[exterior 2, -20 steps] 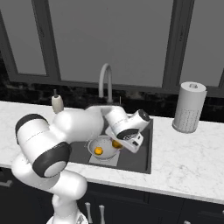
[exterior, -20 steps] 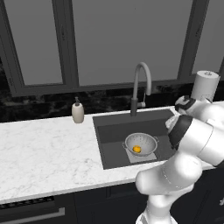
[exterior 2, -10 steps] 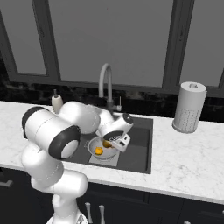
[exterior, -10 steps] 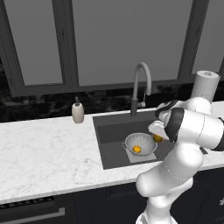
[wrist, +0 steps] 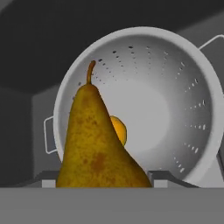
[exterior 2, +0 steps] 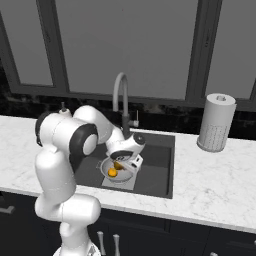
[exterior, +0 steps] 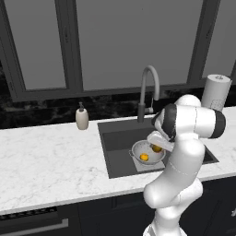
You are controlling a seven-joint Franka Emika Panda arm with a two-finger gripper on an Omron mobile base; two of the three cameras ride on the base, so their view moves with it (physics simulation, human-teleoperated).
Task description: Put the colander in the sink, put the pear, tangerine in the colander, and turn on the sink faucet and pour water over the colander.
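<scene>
The silver colander stands on the floor of the dark sink, with the orange tangerine lying inside it. My gripper hangs just over the colander's right rim, shut on the brown-yellow pear. From the right base view the pear hovers above the tangerine in the colander. In the hand view the pear stands upright, stem up, between my fingertips, partly hiding the tangerine in the colander bowl. The grey gooseneck faucet rises behind the sink; no stream shows.
A beige soap bottle stands on the white marble left of the sink. A white paper-towel roll stands on the counter to the right. Dark windows and a black backsplash run behind the faucet.
The arm has swung left from the sink's right side, carrying the pear down to just over the colander. The tangerine and colander have stayed put.
</scene>
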